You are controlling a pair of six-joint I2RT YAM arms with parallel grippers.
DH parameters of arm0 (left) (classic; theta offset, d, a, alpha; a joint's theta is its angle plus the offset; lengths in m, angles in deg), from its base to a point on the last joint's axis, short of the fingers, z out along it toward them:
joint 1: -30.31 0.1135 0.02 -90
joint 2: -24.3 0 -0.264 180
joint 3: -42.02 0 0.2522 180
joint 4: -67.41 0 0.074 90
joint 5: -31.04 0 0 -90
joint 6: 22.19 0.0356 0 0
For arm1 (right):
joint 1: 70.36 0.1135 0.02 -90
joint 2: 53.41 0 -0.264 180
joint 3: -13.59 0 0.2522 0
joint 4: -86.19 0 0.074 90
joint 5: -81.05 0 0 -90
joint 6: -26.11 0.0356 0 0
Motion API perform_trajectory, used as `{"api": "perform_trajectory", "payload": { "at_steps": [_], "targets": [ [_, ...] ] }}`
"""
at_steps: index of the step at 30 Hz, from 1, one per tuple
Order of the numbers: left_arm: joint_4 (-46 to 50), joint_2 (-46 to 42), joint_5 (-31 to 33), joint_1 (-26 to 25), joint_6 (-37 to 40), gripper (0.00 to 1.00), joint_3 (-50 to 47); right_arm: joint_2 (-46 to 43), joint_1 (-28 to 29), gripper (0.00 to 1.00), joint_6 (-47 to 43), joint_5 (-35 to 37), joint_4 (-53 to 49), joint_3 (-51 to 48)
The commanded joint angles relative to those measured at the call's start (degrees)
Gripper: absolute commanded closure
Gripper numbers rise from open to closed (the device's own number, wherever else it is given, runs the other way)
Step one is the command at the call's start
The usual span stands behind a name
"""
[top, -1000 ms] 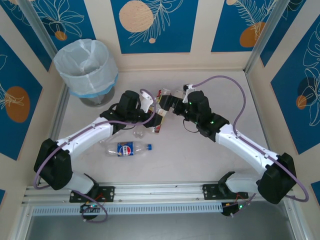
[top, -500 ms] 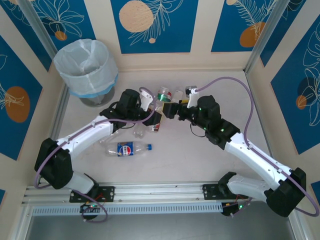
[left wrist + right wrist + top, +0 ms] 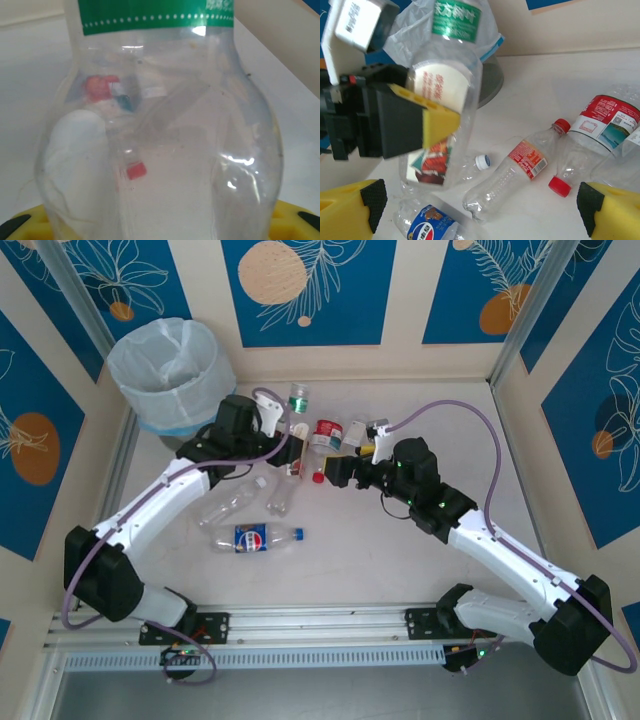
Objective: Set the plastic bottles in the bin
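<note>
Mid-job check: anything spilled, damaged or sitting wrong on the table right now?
Nothing stands out. The clear plastic bottle with a green label is clamped across its middle in the left gripper. The other clear plastic bottles lie on their sides with no spill visible. The right gripper stands open.

Robot lab test cell, not a home or shop. Two arms (image 3: 170,495) bolted to an aluminium rail (image 3: 320,624) at the near edge of the surface (image 3: 380,560), with purple cabling (image 3: 470,415) looped loose. Metal corner posts (image 3: 530,310) and printed blue-and-beige panels (image 3: 305,300) box it in. The plastic bottles (image 3: 255,539) and lined bin (image 3: 180,400) look like staged props.
</note>
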Motion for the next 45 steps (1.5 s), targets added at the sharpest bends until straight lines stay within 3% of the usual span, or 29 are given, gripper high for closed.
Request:
{"api": "perform_trajectory", "payload": {
  "at_steps": [1,10,15,18,26,33,40,45],
  "targets": [
    [3.45,-2.06,1.31,3.02,1.56,0.53,4.11,-1.43,0.07,0.00,-0.74,-2.13,3.09,-1.23],
    [6.00,-2.93,2.90,9.24,3.44,0.53,10.28,-0.29,0.10,0.00,-3.17,-8.83,1.67,-0.38],
    [7.35,-3.14,5.26,12.57,4.54,0.53,14.41,0.57,0.19,0.00,-3.83,-8.90,0.64,0.61],
    [8.29,-1.69,3.61,14.58,6.43,0.52,17.89,0.81,0.19,0.00,-4.02,-8.98,0.76,0.78],
    [11.21,5.12,2.14,18.53,7.80,0.52,30.91,1.12,0.27,0.00,-3.84,-8.72,0.52,0.60],
    [11.11,13.14,11.11,22.86,5.63,0.50,40.16,0.40,0.36,0.01,-3.10,-8.73,-0.82,0.53],
    [7.20,21.44,13.46,29.35,1.38,0.50,45.01,-3.01,0.42,0.01,-3.80,-7.17,-2.48,-0.86],
    [8.87,29.13,14.51,32.85,0.34,0.50,53.56,-5.19,0.41,0.01,-3.51,-5.58,-2.40,-2.46]
  ]
}}
